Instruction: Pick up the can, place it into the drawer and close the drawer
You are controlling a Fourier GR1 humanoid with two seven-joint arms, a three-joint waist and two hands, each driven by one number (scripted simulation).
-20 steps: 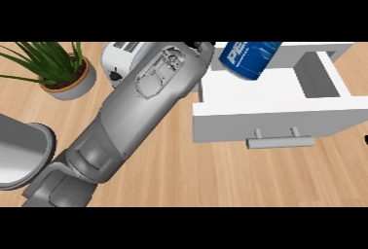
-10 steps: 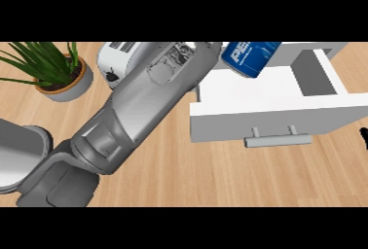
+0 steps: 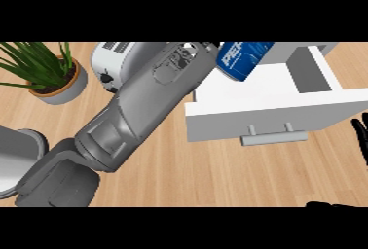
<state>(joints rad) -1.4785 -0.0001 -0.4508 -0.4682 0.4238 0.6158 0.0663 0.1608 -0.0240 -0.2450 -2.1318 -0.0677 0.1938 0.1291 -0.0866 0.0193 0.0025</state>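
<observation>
Reaching across from the lower left, the left forearm (image 3: 144, 116) carried the blue can (image 3: 243, 58) tilted above the open white drawer (image 3: 287, 109), near its back left corner. Pick-up looked done; setting the can down inside, letting go and pushing the drawer closed by its handle (image 3: 273, 138) all remained, by my judgement. The left hand itself was hidden behind the wrist and can, so I could not tell how its fingers lay. The right hand (image 3: 360, 141) rested at the right edge, its dark fingers straight, touching nothing.
</observation>
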